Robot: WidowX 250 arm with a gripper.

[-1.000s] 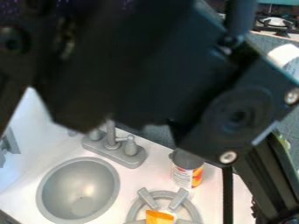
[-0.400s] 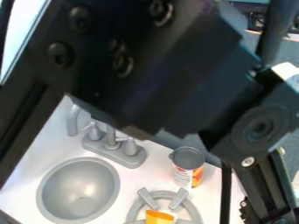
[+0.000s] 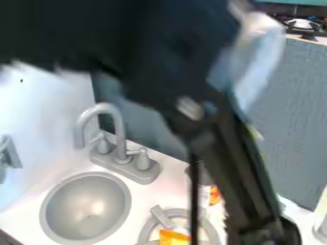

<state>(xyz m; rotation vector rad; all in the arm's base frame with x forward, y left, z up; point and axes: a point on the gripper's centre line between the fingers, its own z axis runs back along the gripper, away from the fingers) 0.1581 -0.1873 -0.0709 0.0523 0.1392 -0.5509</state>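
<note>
Black fingers (image 3: 260, 235): opening and hold cannot be told. Bottom centre: orange piece (image 3: 171, 238), grey ring burner (image 3: 148, 228); lower left: smooth oval sink (image 3: 80, 203). Middle: cylindrical can (image 3: 204, 179); upper left: curved grey faucet (image 3: 119, 130).

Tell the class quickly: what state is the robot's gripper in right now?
Gripper: cannot tell whether it is open, closed or holding anything; the black arm runs down the view's right side.

Grey sink (image 3: 59, 210); grey faucet (image 3: 119, 125); black arm (image 3: 223, 162); white counter (image 3: 159, 194).
</note>
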